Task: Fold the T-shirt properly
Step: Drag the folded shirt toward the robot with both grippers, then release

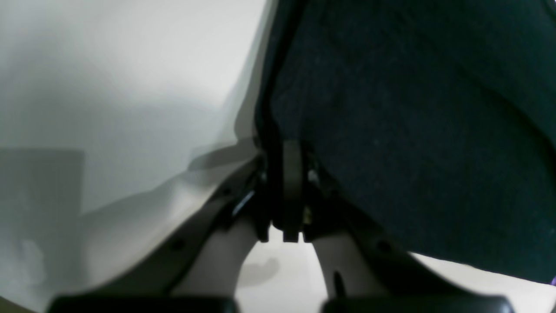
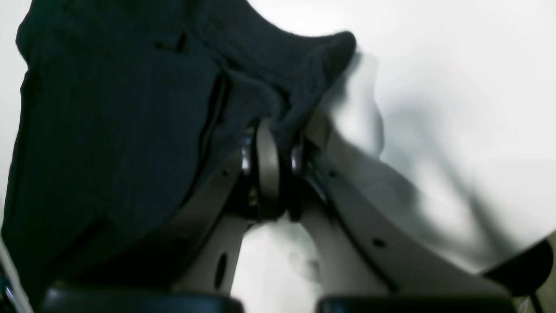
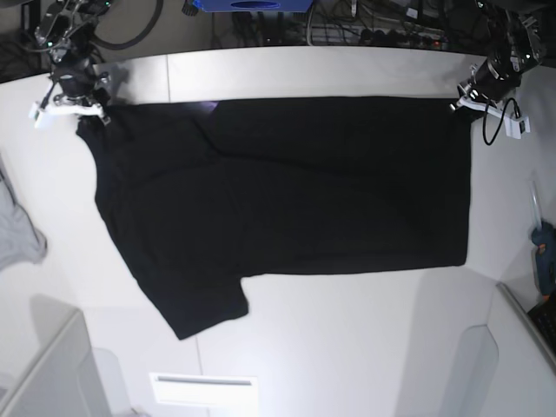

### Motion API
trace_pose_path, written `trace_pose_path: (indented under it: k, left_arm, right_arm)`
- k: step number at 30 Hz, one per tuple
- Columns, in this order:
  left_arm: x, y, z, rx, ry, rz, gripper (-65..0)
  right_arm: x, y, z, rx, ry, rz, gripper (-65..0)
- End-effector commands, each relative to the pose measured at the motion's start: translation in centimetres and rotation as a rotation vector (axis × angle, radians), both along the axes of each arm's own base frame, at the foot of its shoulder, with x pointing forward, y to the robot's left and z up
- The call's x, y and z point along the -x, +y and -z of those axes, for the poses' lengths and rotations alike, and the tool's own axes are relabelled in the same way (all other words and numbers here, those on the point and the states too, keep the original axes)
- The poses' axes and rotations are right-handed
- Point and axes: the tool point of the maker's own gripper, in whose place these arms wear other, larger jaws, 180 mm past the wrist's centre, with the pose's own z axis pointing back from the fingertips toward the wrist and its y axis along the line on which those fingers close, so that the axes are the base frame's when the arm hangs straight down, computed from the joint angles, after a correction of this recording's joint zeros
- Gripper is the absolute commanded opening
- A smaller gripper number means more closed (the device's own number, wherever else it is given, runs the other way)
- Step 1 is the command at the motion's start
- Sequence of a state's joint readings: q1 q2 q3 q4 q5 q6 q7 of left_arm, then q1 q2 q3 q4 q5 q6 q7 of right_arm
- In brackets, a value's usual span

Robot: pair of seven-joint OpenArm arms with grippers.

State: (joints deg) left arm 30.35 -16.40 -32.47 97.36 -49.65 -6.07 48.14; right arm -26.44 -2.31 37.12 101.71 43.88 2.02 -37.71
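Observation:
The black T-shirt [image 3: 287, 191] is stretched between my grippers, its far edge held up off the white table [image 3: 365, 347], plain side up, with one sleeve pointing toward the front left. My left gripper [image 3: 465, 106] is at the shirt's far right corner. In its wrist view the gripper [image 1: 289, 150] is shut on the edge of the dark cloth [image 1: 412, 130]. My right gripper [image 3: 82, 117] is at the far left corner. Its wrist view shows it [image 2: 271, 128] shut on a bunched fold of the T-shirt [image 2: 108, 130].
A light grey cloth [image 3: 17, 234] hangs over the table's left edge. A blue-handled tool [image 3: 545, 252] lies at the right edge. Cables [image 3: 373, 30] run behind the table's far edge. White panels rise at the front left and front right corners.

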Motion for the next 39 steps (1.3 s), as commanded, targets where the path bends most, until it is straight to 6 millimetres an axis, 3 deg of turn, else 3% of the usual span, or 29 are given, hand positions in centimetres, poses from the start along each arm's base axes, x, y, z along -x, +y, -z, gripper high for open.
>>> trace_pose_path:
  k: [1,13,16,22,31,39]
  left_arm:
    - [-0.1,0.4,-0.8,-0.019,-0.019,0.011,-65.0]
    - [3.5,0.5,0.5,-0.022,0.068,0.011,-65.0]
    - [4.1,2.0,-0.2,-0.048,0.065,-0.020,-65.0]
    - [4.8,3.3,-1.8,-0.095,0.051,-0.033,-65.0]
    - [5.2,3.0,-1.4,-0.084,0.064,-0.035,-65.0]
    - [5.4,2.9,-1.2,-0.082,0.070,-0.035,-65.0]
  right_arm:
    - [-0.3,-0.5,-0.9,0.024,-0.031,-0.002,-65.0]
    - [2.5,-0.4,-0.5,0.038,0.025,-0.011,-65.0]
    - [3.2,0.2,-0.7,0.033,0.030,-0.007,-65.0]
    - [4.6,0.5,-0.3,0.029,0.061,-0.009,-65.0]
    - [6.7,0.5,0.2,0.030,0.107,-0.008,-65.0]
    - [6.7,0.5,0.3,0.028,0.109,-0.007,-65.0]
